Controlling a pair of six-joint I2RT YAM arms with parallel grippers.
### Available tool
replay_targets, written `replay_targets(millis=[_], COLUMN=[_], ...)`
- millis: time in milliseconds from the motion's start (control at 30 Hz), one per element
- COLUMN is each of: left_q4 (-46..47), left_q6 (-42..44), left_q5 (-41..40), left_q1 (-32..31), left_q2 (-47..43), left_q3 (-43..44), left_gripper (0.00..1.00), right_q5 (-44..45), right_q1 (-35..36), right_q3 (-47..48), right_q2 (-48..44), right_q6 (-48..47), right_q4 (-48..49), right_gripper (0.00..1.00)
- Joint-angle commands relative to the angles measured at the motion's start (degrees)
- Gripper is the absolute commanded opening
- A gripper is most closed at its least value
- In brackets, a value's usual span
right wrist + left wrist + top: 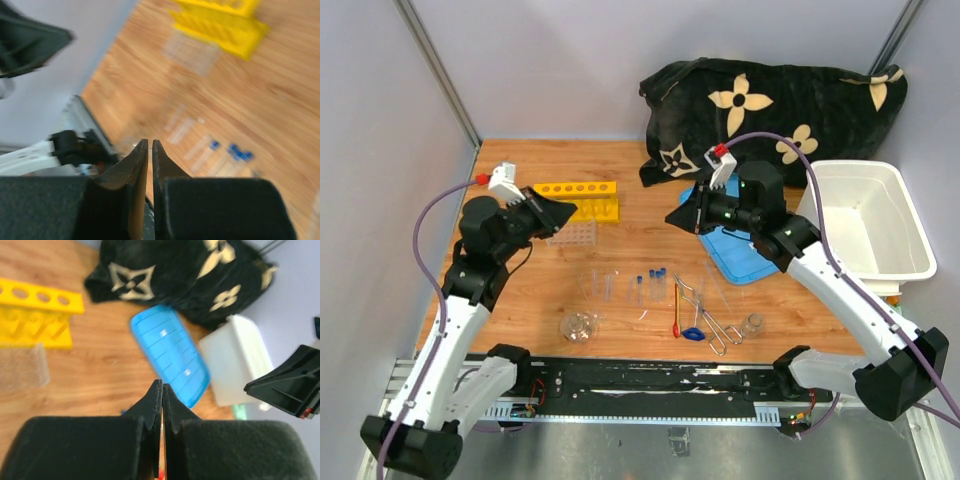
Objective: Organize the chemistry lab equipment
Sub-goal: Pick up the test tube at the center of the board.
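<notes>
The wooden desk carries everything, and by the look of it the organizing has hardly begun.

At the upper right of the overhead view lies the black cloth with cream flowers. Below it, at the right edge, the large white tub stands with nothing visible inside, and a blue tray lies flat just left of it.

The yellow holed tube rack stands left of centre. Every hole that shows looks unfilled. A clear ribbed holder sits just below it.

Both arms hang above the middle of the desk, and neither carries anything. The left gripper has its jaws pressed together. The right gripper shows its jaws a narrow slit apart, with nothing between them.

The loose pieces lie in a band across the lower middle of the overhead view:

- A small glass flask is at the lower left.
- A small beaker is at the lower right.
- The metal tongs lie between the two.
- The red-handled spatula lies just left of the tongs.
- The blue-capped test tubes lie flat above these, beside some faint clear glass pieces that are too pale to identify.

Judging from this, every step is left to do. The tubes have to go into the rack, and the glassware and tools have to be gathered.
</notes>
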Motion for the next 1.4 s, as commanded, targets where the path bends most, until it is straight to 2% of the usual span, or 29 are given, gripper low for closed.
replay_targets(millis=[0,167,233,333,433,467,500,700,733,767,833,867,900,1033,1167,1200,1367], left_q4=[-19.3,-27.2,-28.2,-26.0,-21.3,-19.5,-19.1,-22.3,-22.0,-21.8,-21.8,-21.7,-21.7,-21.0,-21.2,-21.3,-20.8], left_q6=[8.5,10.8,12.0,12.9,12.7,12.9,12.7,9.5,9.5,10.0,10.9,11.4,11.8,12.5,12.5,12.5,11.2], left_q5=[-18.6,-35.3,-37.7,-35.6,-33.9,-32.4,-31.0,-27.8,-27.3,-26.6,-26.3,-26.2,-26.1,-25.7,-25.4,-25.8,-27.6], left_q1=[-11.2,-24.8,-28.6,-31.2,-31.5,-31.5,-31.5,-31.6,-31.7,-31.8,-32.3,-32.5,-32.5,-32.5,-33.3,-33.7,-37.6], left_q2=[4.4,14.4,17.4,17.2,11.8,10.4,9.5,14.3,15.5,16.5,18.7,19.6,20.4,23.7,26.5,27.1,30.5], left_q3=[5.5,10.2,11.3,10.1,5.5,4.0,3.0,2.0,2.0,2.4,3.1,3.4,3.4,3.8,4.5,4.5,4.1], left_gripper=[0.01,0.00,0.00,0.00,0.01,0.11,0.15,0.16,0.19,0.32,0.39,0.49,0.54,0.53,0.36,0.34,0.40], right_q5=[18.4,21.0,21.9,23.3,23.6,23.5,23.4,23.0,22.8,22.7,22.8,23.0,23.2,23.5,23.7,23.8,24.0], right_q1=[2.1,3.3,3.7,3.9,3.9,4.0,4.0,4.1,4.1,4.2,4.2,4.2,4.2,4.2,4.2,4.1,4.2], right_q3=[-0.9,-2.9,-4.0,-6.2,-8.2,-8.7,-9.2,-10.3,-10.4,-10.4,-10.6,-10.7,-10.9,-11.9,-12.7,-12.9,-13.7], right_q2=[-0.6,-1.7,-2.5,-4.3,-6.1,-6.5,-6.7,-6.5,-6.5,-6.6,-6.9,-7.1,-7.4,-8.5,-9.3,-9.6,-9.8], right_q6=[-11.6,-12.4,-12.7,-12.6,-12.3,-12.2,-11.9,-11.7,-11.7,-11.7,-11.8,-11.8,-11.8,-11.3,-10.7,-10.5,-10.1], right_q4=[-20.9,-21.8,-22.1,-22.1,-21.8,-21.3,-21.0,-19.9,-19.8,-19.8,-19.9,-20.0,-20.1,-20.1,-20.1,-20.0,-19.6], right_gripper=[0.09,0.08,0.08,0.07,0.07,0.06,0.06,0.06,0.06,0.06,0.07,0.07,0.07,0.07,0.07,0.07,0.07])
